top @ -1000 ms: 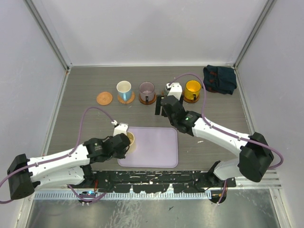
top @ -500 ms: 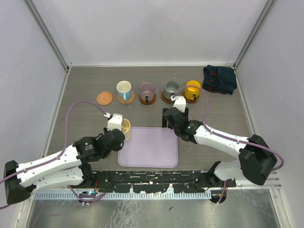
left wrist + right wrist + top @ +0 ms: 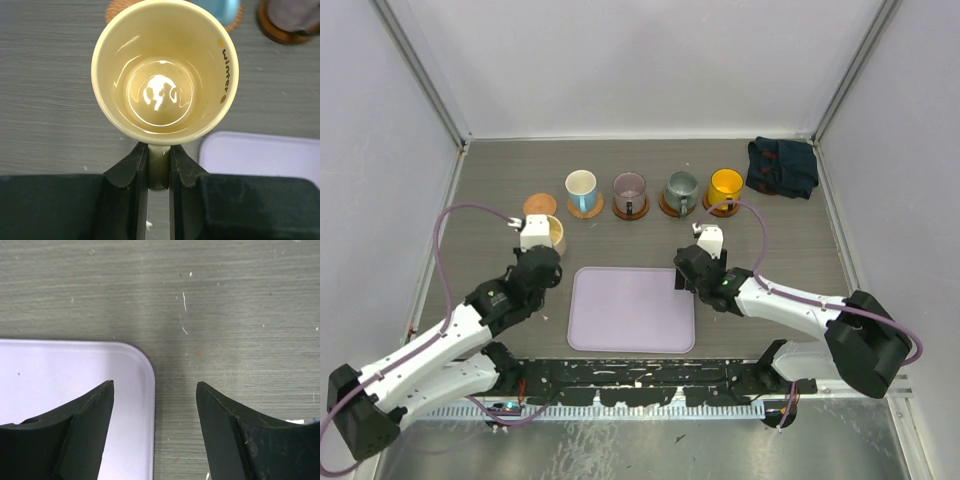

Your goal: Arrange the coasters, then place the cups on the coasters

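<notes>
Worryingly, my left claw clenched the cream cup by its handle alone, so it could swivel and miss the bare coaster at upper left; my right claw hung released.

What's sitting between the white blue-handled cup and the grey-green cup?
The translucent purple cup, standing on its coaster; the top view shows it.
</notes>
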You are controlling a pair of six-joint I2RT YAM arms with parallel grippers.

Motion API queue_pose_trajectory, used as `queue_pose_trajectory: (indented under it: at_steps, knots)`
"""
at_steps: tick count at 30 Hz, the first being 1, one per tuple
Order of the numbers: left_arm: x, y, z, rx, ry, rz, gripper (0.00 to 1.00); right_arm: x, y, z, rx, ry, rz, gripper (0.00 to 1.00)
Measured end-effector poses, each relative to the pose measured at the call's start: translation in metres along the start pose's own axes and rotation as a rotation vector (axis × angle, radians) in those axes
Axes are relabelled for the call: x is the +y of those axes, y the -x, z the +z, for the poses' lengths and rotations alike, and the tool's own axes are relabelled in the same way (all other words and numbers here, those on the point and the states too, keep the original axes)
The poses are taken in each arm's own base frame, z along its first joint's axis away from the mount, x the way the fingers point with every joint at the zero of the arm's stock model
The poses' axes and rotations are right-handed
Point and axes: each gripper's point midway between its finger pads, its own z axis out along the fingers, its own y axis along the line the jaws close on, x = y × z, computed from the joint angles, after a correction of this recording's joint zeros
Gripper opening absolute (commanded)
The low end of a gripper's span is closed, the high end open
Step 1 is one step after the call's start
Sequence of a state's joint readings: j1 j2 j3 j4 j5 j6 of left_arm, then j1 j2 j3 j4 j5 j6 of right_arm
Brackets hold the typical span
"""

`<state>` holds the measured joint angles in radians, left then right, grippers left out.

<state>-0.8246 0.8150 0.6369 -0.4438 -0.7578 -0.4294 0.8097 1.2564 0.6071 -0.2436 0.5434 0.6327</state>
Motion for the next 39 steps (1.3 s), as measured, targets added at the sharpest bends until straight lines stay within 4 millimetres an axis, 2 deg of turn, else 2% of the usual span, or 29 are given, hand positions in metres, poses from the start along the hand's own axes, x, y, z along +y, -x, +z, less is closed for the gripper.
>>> queue_pose_trajectory:
  at_steps: [5, 19, 25, 30, 39]
  knots:
    - [0.034, 0.005, 0.026, 0.020, 0.108, -0.038, 0.00, -0.005, -0.018, 0.000, 0.047, 0.003, -0.002, 0.71]
    - [0.059, -0.007, 0.092, 0.108, 0.120, -0.062, 0.00, -0.009, -0.019, -0.002, 0.048, -0.003, -0.007, 0.71]
    - [0.070, -0.004, 0.125, 0.094, 0.108, -0.107, 0.00, -0.011, -0.016, -0.002, 0.035, -0.013, -0.013, 0.71]
    - [0.075, 0.003, 0.147, 0.060, 0.092, -0.136, 0.00, -0.010, -0.008, -0.002, 0.014, -0.020, -0.014, 0.71]
    - [0.067, 0.027, 0.192, 0.002, 0.026, -0.145, 0.00, -0.006, 0.004, -0.003, -0.012, -0.021, -0.008, 0.71]
